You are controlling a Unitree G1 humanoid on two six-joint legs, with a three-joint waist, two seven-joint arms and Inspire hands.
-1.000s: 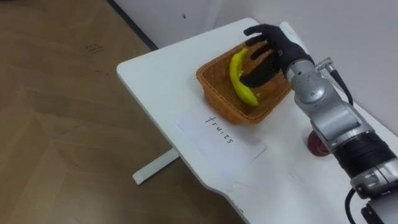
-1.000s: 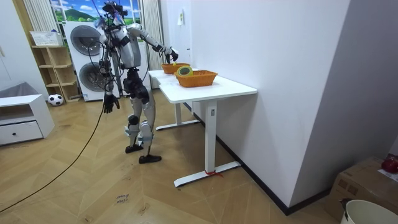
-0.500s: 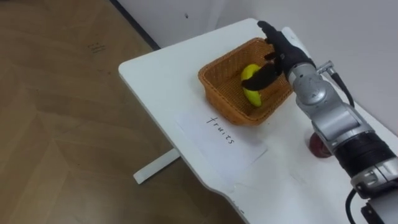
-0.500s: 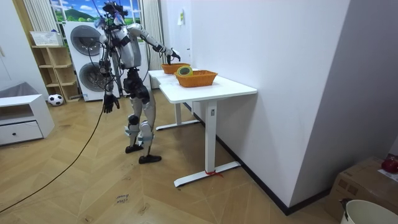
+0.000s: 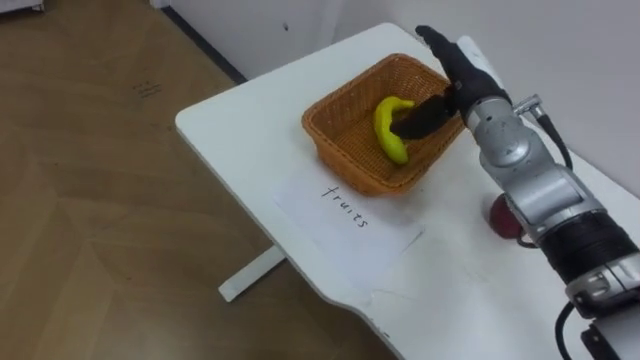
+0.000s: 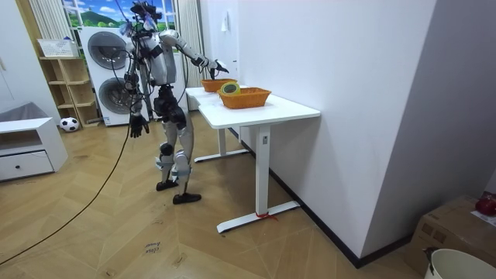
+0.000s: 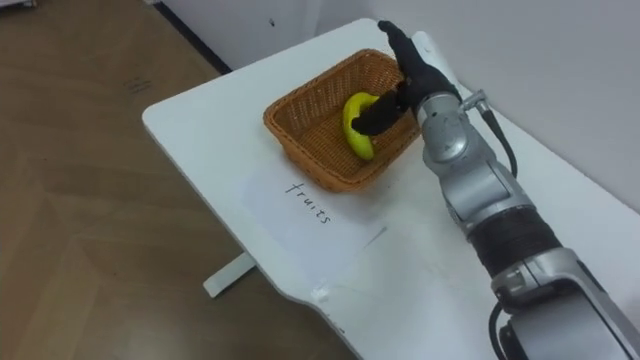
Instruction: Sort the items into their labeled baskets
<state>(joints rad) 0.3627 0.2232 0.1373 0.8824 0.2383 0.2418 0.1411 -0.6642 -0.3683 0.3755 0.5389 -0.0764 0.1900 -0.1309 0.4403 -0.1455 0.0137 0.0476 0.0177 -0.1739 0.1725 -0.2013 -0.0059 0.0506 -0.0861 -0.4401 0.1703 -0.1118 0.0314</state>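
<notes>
Banana: the banana (image 5: 388, 125) lies inside the wicker basket (image 5: 345, 168), by its far right wall.
Right hand: the right hand (image 5: 462, 78) hovers over that corner, fingers straight and released, thumb beside the fruit, likely just letting go.
Left hand: the left hand (image 6: 138, 124) hangs at the robot's side; it is open.
Paper sheet: the paper sheet (image 5: 350, 215) on the counter (image 5: 230, 120) apparently marks this basket.
Red object: the red object (image 5: 500, 215) is half hidden by the forearm.

A room in a home, part laundry, part living space. In the room view, stacked washing machines (image 6: 105, 51) and an open wooden shelf (image 6: 66, 81) stand at ten o'clock. A low white drawer unit (image 6: 23, 151) sits at nine o'clock. A football (image 6: 70, 123) lies on the herringbone wood floor (image 6: 116, 232).
</notes>
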